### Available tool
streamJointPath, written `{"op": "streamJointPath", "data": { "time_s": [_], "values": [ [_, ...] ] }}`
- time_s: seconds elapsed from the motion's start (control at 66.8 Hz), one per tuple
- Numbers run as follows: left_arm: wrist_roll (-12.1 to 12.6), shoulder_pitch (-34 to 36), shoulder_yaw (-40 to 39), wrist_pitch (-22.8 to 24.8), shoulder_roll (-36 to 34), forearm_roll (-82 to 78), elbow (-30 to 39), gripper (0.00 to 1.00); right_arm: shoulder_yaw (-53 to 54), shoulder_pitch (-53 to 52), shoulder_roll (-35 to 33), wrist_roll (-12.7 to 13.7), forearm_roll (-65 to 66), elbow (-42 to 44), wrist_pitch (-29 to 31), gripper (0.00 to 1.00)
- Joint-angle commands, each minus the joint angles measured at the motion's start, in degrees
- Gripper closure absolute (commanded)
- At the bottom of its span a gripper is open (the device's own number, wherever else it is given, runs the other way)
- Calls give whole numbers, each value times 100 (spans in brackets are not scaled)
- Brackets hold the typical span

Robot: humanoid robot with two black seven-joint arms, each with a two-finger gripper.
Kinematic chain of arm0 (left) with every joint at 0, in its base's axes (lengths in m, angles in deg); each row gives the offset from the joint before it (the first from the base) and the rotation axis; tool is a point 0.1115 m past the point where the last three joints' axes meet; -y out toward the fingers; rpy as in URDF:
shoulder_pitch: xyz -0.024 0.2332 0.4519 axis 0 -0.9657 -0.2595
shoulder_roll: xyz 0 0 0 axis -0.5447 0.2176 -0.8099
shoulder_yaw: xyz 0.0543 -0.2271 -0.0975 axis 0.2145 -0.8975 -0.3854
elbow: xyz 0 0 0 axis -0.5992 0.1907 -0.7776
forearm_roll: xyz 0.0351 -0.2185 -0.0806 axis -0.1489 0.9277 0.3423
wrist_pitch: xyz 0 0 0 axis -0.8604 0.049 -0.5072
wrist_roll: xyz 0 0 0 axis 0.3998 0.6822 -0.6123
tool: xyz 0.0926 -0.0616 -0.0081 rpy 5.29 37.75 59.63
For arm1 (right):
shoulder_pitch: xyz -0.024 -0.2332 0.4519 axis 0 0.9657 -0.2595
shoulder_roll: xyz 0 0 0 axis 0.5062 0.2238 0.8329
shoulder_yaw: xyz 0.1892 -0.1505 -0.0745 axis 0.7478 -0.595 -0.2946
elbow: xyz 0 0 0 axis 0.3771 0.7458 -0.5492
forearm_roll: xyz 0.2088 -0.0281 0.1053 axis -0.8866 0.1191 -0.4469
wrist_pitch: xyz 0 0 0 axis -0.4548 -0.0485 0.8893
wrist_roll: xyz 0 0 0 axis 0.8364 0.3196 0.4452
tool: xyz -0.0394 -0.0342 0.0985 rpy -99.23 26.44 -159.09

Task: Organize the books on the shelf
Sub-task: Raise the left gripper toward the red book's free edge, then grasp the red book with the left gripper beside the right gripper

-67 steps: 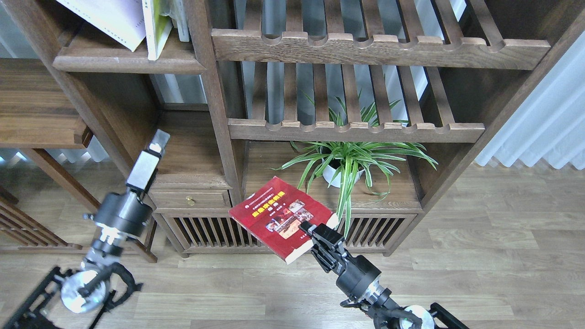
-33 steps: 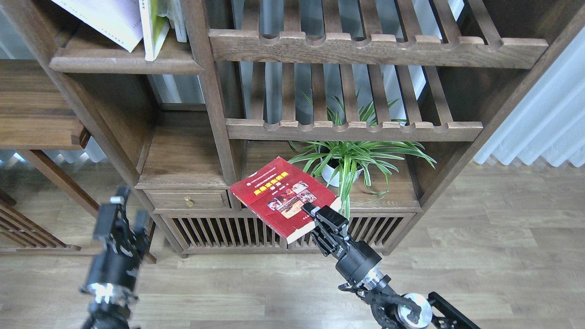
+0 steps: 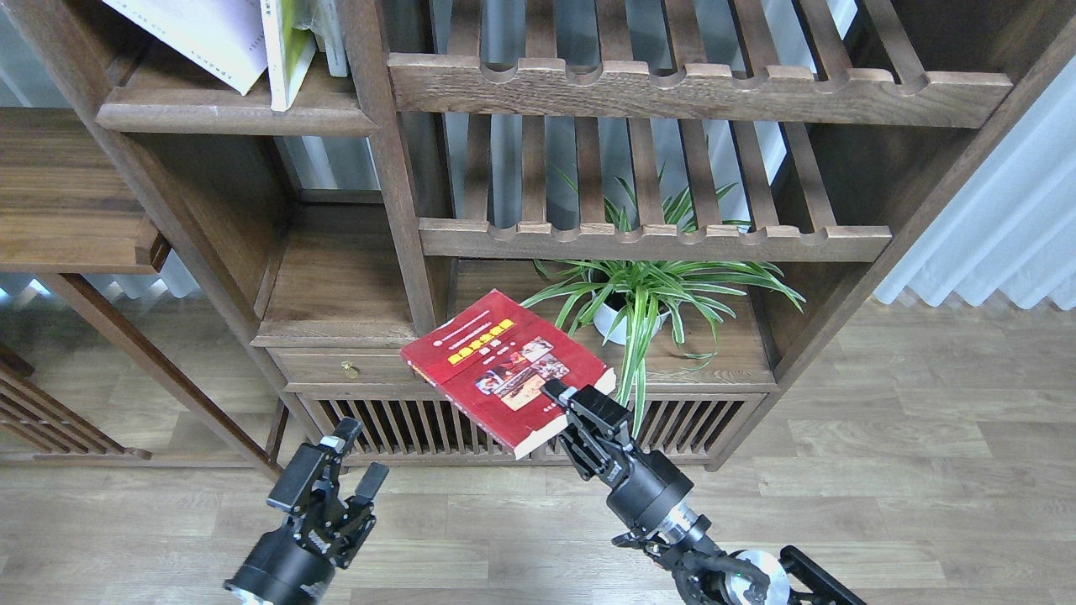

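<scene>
Dark wooden bookcase [image 3: 395, 210] ahead: right claw [image 3: 561, 397] pinches the dark red paperback [image 3: 504, 370] by its bottom edge (cover up, presumably for shelving); left claw [image 3: 346, 462] gapes empty.

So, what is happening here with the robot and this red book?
The right hand holds the red book by its lower right edge, cover up, in the air in front of the wooden bookcase. The left hand is open and empty, low over the floor. Two other books lean on the shelf at the upper left. The red book is not yet on it.
</scene>
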Motion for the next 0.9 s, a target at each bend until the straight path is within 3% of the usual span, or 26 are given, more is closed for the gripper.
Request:
{"op": "streamJointPath", "data": {
  "time_s": [0.0, 0.24, 0.778, 0.883],
  "values": [
    [239, 15, -154, -1, -434, 180, -1, 14, -11, 53, -155, 8, -39, -29, 0, 94],
    [239, 181, -207, -1, -1533, 443, 7, 11, -336, 1, -340, 8, -224, 15, 0, 94],
    [318, 823, 523, -1, -1586, 945, -10, 1, -978, -236, 73, -1, -250, 50, 0, 94],
    [450, 876, 505, -1, -1586, 980, -28, 0, -1057, -263, 144, 8, -242, 50, 0, 94]
  ]
}}
